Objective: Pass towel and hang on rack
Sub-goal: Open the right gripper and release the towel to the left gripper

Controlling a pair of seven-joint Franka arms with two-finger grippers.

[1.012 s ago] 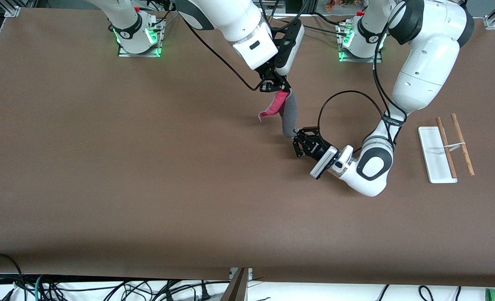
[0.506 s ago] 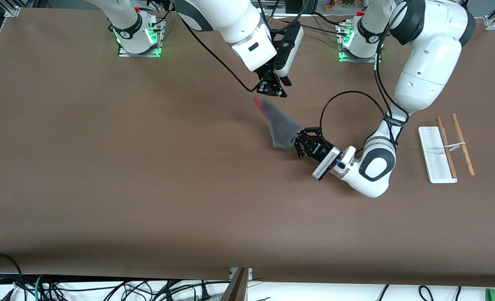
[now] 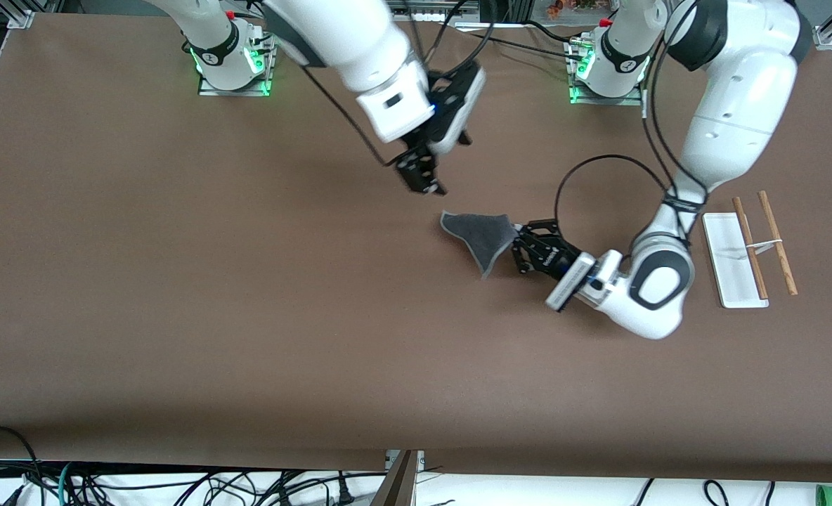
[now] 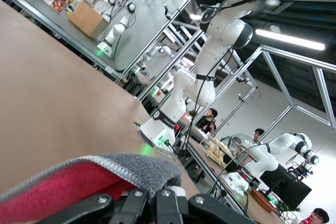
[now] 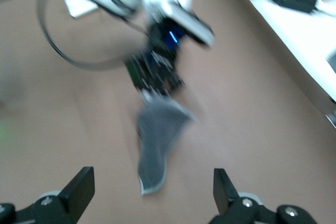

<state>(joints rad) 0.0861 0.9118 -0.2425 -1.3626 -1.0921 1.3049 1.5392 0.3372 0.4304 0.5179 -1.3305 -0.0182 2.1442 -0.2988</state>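
The towel (image 3: 485, 239) shows its dark grey face in the front view and hangs by one corner from my left gripper (image 3: 517, 249), low over the table's middle. In the left wrist view the towel (image 4: 100, 178) shows a grey edge over a pink-red face, pinched where the shut left gripper (image 4: 157, 196) meets. My right gripper (image 3: 421, 181) is open and empty over the table, apart from the cloth. From the right wrist view, the towel (image 5: 156, 141) dangles between the wide-spread right gripper (image 5: 150, 191) fingers' line of sight, held by the left gripper (image 5: 156, 72). The rack (image 3: 729, 261) stands toward the left arm's end.
The rack's two brown rods (image 3: 764, 239) lie over its white base, joined by a white crosspiece. The brown table (image 3: 247, 316) stretches wide toward the front camera. Cables (image 3: 177, 485) hang past the table's front edge.
My right gripper opened, let go of the towel and drew back toward the right arm's end. My left gripper, still shut on the towel, carried it a little toward the rack.
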